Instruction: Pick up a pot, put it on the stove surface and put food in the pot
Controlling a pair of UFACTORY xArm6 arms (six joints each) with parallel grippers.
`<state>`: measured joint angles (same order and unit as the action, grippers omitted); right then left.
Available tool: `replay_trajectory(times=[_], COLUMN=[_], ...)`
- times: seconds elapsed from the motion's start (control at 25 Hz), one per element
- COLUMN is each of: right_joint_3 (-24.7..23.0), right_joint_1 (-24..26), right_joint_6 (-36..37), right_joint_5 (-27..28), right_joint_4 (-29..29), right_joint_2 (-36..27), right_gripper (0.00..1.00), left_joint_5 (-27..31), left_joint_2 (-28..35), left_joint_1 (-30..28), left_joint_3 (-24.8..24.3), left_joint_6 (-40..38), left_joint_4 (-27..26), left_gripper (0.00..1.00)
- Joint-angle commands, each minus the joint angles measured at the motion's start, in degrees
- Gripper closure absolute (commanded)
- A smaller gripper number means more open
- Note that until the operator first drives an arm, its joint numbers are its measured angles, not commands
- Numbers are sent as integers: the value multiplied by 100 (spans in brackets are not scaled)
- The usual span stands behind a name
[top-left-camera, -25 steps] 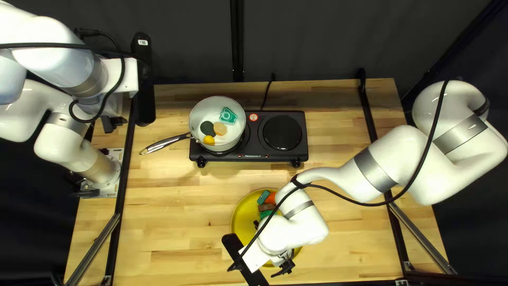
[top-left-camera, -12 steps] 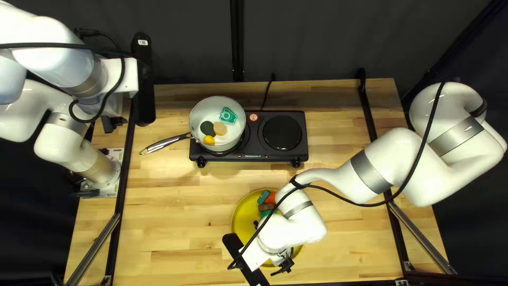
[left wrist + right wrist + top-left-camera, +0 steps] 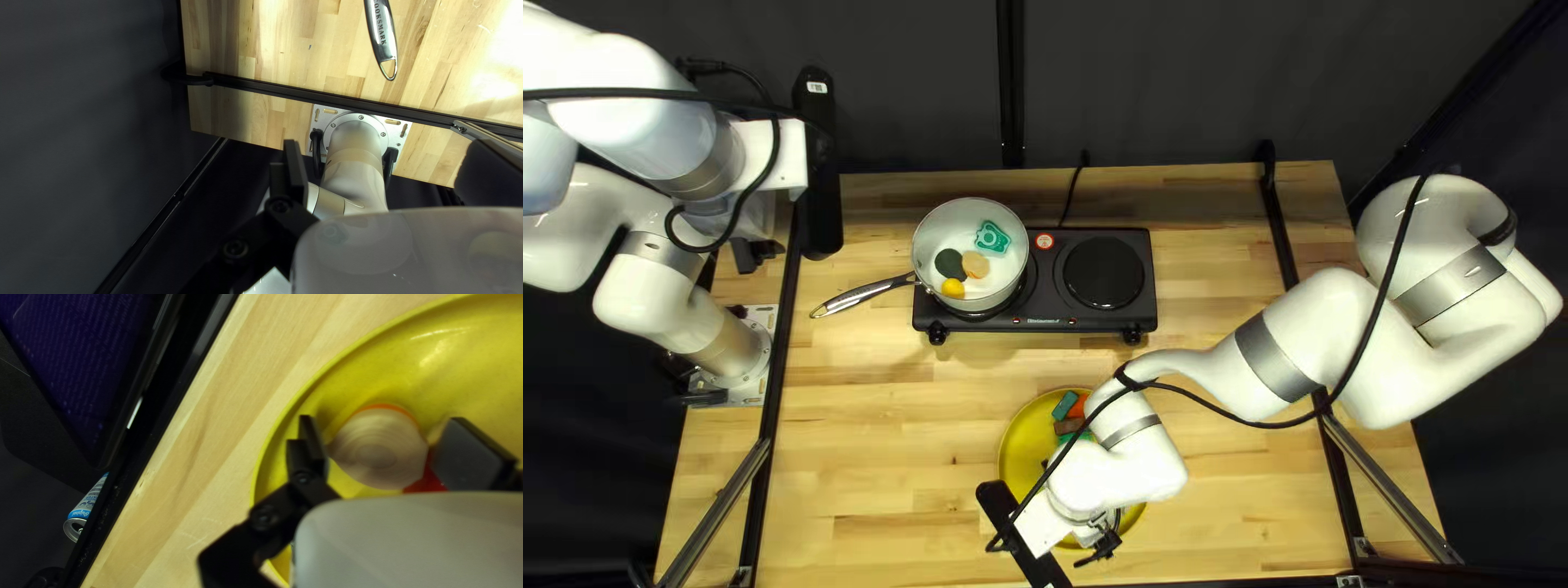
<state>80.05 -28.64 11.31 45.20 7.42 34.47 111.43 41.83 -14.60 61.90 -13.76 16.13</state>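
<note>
Plate [image 3: 283,418], near: yellow
Right gripper [image 3: 389,449]: wide, pale round food piece [image 3: 378,449] between fingers
Grip: centre it, then close evenly
Left gripper [image 3: 296,163]: wide open

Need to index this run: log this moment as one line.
pot on stove, food pieces inside | right gripper at yellow plate, jaws open, round pale piece between them | left gripper open, holding nothing
</note>
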Motion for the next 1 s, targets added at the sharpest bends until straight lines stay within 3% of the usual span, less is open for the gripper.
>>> replay_trajectory(times=[0.04, 0.24, 0.44, 0.56, 0.72, 1.0], right_joint_3=[-2, -25, 327, 526, 955, 1059], right_joint_1=[0, 1, 213, 355, 733, 1680], right_joint_6=[0, -24, -154, -106, 157, 917], right_joint_5=[1, 64, 1288, 1750, 2458, 2869], right_joint_4=[0, -50, -432, -555, -723, -900], right_joint_2=[1, -68, -737, -949, -1161, -1622], right_gripper=[100, 100, 100, 100, 100, 100], left_joint_5=[0, 0, 0, 0, 0, 0], left_joint_2=[0, 0, 0, 0, 0, 0], left_joint_1=[0, 0, 0, 0, 0, 0], left_joint_3=[0, 0, 0, 0, 0, 0], left_joint_6=[0, 0, 0, 0, 0, 0], left_joint_4=[0, 0, 0, 0, 0, 0], left_gripper=[0, 0, 0, 0, 0, 0])
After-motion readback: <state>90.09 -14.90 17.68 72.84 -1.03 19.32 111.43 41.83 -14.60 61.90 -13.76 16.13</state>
